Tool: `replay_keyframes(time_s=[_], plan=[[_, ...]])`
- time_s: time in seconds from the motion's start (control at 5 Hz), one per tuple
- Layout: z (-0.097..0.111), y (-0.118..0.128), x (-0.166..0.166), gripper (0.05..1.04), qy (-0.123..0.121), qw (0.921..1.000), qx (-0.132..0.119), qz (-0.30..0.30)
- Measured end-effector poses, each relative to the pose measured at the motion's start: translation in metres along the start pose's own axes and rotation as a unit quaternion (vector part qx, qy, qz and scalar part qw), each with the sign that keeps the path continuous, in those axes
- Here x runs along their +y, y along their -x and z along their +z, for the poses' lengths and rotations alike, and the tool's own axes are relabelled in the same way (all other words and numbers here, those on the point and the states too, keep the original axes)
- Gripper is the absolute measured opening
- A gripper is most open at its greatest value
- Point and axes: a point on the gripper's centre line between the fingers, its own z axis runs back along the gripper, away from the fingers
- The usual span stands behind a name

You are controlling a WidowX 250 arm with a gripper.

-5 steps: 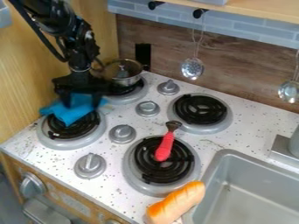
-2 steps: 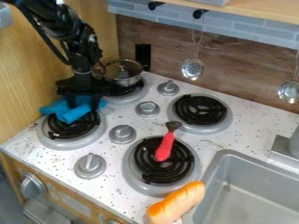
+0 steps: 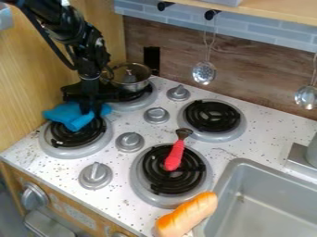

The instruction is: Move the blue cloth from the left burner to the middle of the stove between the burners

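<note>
At upper left, my gripper (image 3: 91,111) pinches the blue cloth (image 3: 64,114), fingers (image 3: 85,106) nearly together; the lidded pot (image 3: 130,86) crowds close behind.

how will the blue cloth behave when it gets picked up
The blue cloth will probably sag and flop, since it lies in soft, uneven folds. It should be light, looking like thin fabric. A loose fold might brush the black burner coil, which it partly covers.

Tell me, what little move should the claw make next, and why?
Probably a slight lift straight up: the claw looks pinched on the blue cloth, which lies bunched partly over a burner, so a small rise should show whether the hold is good.
</note>
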Motion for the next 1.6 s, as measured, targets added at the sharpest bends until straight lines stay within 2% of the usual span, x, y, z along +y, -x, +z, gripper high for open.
replay_keyframes(time_s=[0.2,0.6,1.0,1.2,1.6], plan=[[0.001,0.001,-0.002,0.148,0.008,1.0000,0.003,-0.003],[0.009,0.010,-0.019,0.104,0.043,0.9988,0.011,-0.023],[0.035,0.037,-0.093,0.104,0.102,0.9893,0.009,-0.103],[0.047,0.030,-0.108,0.104,0.121,0.9862,0.001,-0.113],[0.033,0.026,-0.133,0.104,0.124,0.9792,0.010,-0.160]])
